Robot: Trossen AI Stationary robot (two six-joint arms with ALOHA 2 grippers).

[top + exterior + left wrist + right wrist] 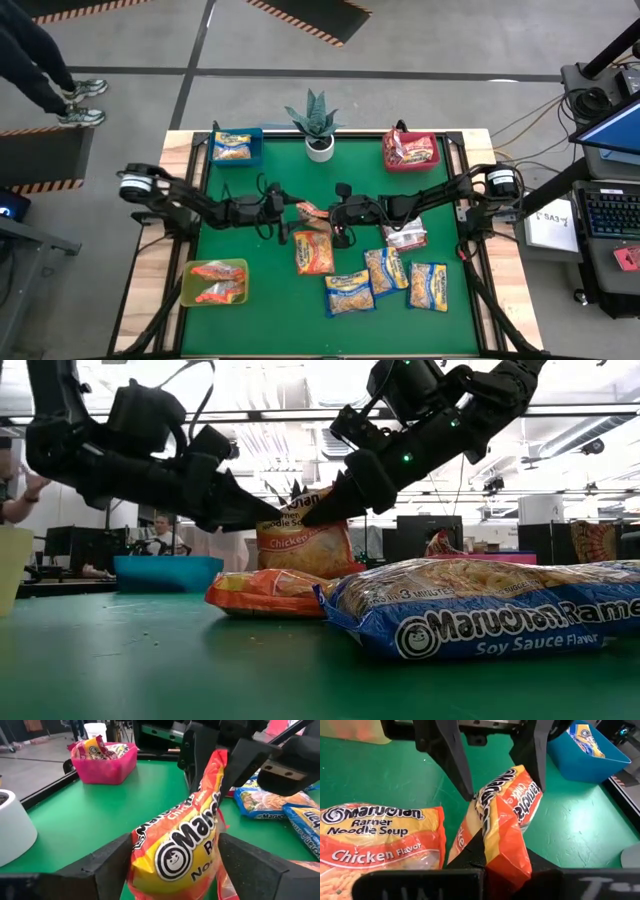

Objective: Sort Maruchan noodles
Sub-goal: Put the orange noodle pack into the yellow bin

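Observation:
One orange Maruchan packet [308, 211] hangs in the air at the table's middle, between my two grippers. My left gripper [290, 213] reaches it from the left and my right gripper [330, 215] from the right; only the right is shut on it. A second orange packet [314, 252] lies flat just nearer. Three blue-edged yellow packets [385, 270] and a silvery-grey one with red [405, 235] lie flat toward the near right. My left gripper is closing, still open, around one end of the orange packet [145, 845] between its two fingers [100, 865], coming level from the table's left. The packet stands on edge, clear of the table. My right gripper pinches the opposite, crimped end [500, 850] between its fingers [470, 852], coming level from the table's right. In the low view the packet [305, 545] hangs below both sets of fingertips.
A blue bin [237, 147] at the far left holds a yellow packet, a red bin [410, 152] at the far right holds red packets, and a yellow-green bin [215, 282] at the near left holds orange ones. A potted plant [318, 125] stands at the far edge. A person's feet [80, 100] show beyond the table.

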